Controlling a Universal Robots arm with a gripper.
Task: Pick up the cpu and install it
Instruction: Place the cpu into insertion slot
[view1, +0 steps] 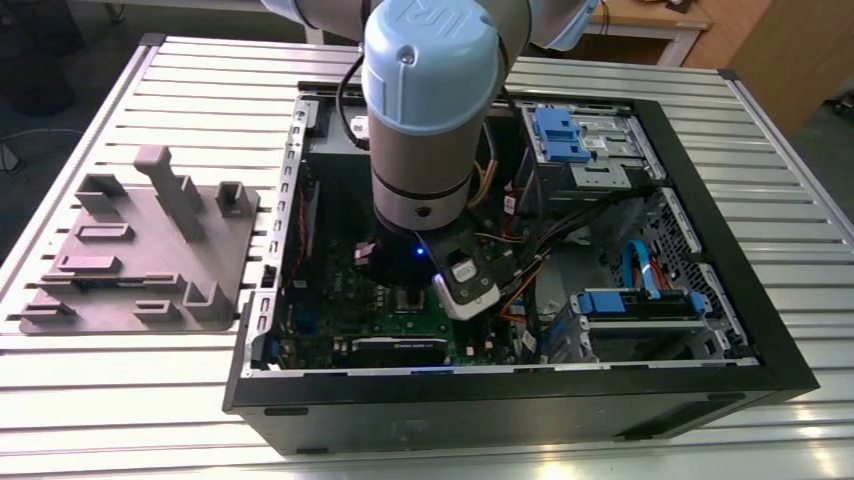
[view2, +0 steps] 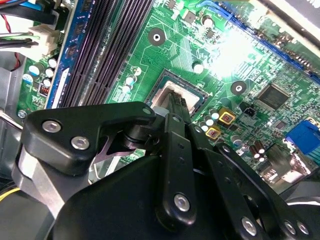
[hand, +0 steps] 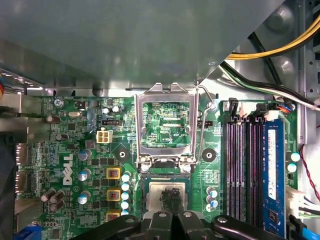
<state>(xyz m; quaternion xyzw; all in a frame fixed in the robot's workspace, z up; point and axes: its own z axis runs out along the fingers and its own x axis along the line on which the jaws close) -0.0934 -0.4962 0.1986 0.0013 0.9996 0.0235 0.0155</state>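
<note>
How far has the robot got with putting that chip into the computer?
Nearly there, it seems. Done: the cpu is down at the socket on the green board. In hand: the gripper is right over it. Left: the metal frame stands flipped open, so the chip is not clamped in yet.

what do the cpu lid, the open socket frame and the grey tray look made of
Small square silver-grey cpu: lid looks like bare metal, dull sheen. Hinged silver socket frame: probably stamped steel, bright glints on edges. Large grey tray with raised blocks: likely plastic, matte, uniform colour.
</note>
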